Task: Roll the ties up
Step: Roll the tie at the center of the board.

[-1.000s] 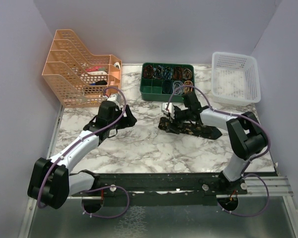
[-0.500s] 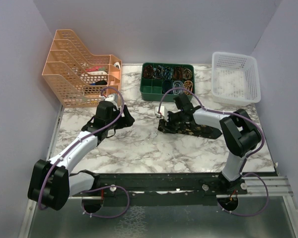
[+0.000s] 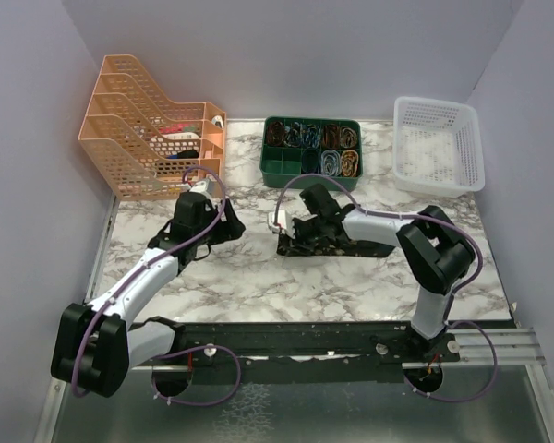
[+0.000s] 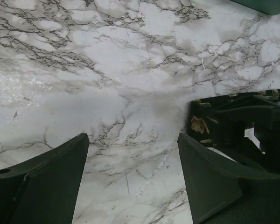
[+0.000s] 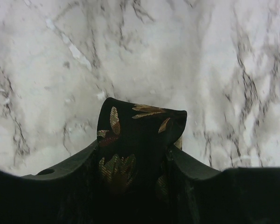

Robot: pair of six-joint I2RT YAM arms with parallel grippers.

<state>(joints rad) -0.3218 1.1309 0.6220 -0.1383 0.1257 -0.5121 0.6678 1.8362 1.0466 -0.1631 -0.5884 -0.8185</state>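
The black tie [image 3: 346, 244] with tan-gold flecks lies bunched on the marble just right of the middle. My right gripper [image 3: 294, 236] is at its left end. In the right wrist view the folded tie [image 5: 140, 126] fills the gap between the two fingers, and my right gripper [image 5: 133, 156] is shut on it. My left gripper [image 3: 223, 221] hovers low over bare marble to the left of the tie. Its left wrist view shows the gripper [image 4: 133, 140] open and holding nothing, with the tie's end [image 4: 203, 125] at the right edge behind the right arm's dark parts.
An orange file rack [image 3: 148, 129] stands at the back left. A green compartment tray [image 3: 311, 148] with small items sits at the back centre. A white mesh basket [image 3: 439, 143] is at the back right. The arms' base rail [image 3: 332, 346] runs along the near edge.
My right gripper has slid left along the tie and closed on its left end, drawing that end leftward. My left gripper has barely shifted and stays open.
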